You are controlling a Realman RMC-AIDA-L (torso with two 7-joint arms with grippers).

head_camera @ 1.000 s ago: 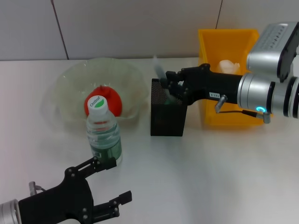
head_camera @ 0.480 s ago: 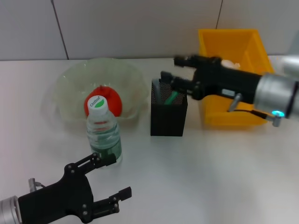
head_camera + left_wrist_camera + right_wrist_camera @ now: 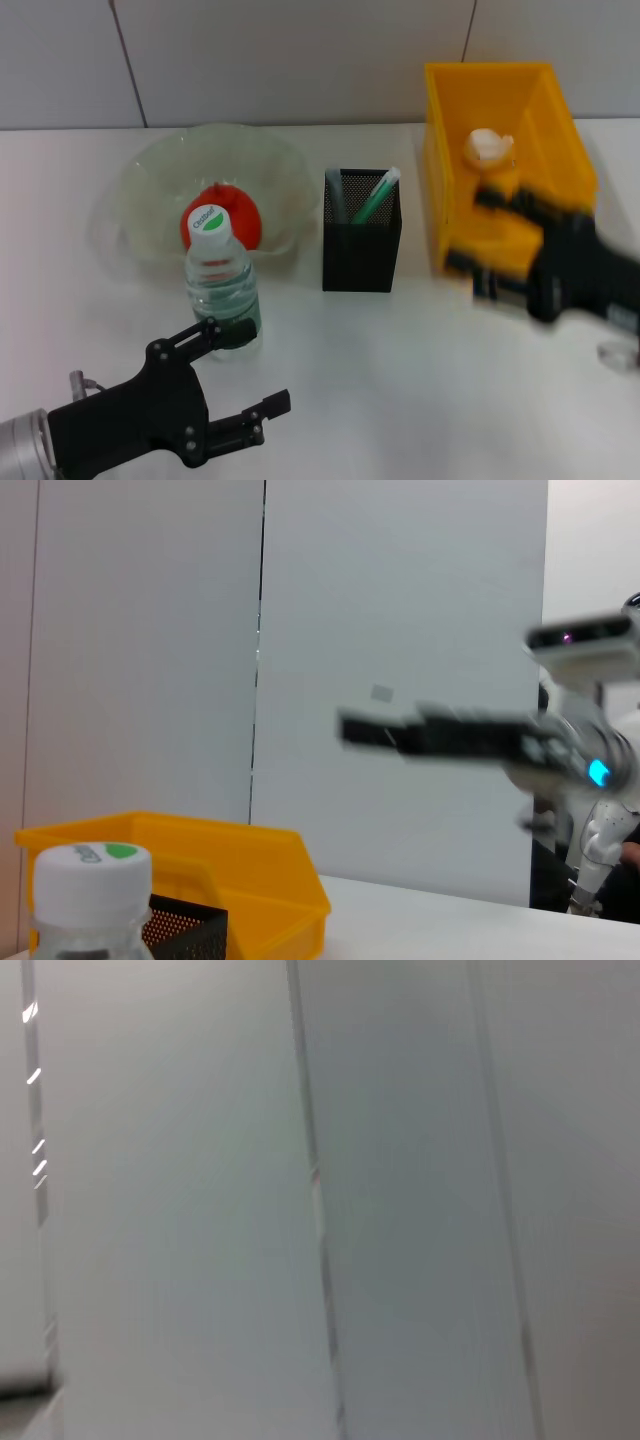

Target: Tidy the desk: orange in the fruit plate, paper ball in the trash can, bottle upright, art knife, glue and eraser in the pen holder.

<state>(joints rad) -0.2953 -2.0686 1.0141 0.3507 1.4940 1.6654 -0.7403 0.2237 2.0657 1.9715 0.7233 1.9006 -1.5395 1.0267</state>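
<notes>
The orange [image 3: 228, 214] lies in the clear fruit plate [image 3: 150, 180]. The water bottle [image 3: 222, 290] stands upright in front of it; its white cap shows in the left wrist view [image 3: 92, 866]. The black mesh pen holder [image 3: 360, 250] holds a green item [image 3: 374, 196] and a grey one. The paper ball [image 3: 487, 147] lies in the yellow trash bin [image 3: 535, 110]. My right gripper [image 3: 470, 230] is open and empty, blurred, in front of the bin. My left gripper [image 3: 255, 368] is open and empty just in front of the bottle.
The white table runs back to a grey panelled wall. The left wrist view shows the bin [image 3: 220, 855], the holder's rim [image 3: 185, 925] and my right arm [image 3: 470, 735] in the air. The right wrist view shows only wall.
My right gripper has drawn back from the pen holder, to the right and toward the table's front, leaving the green item in the holder. The left gripper has hardly moved.
</notes>
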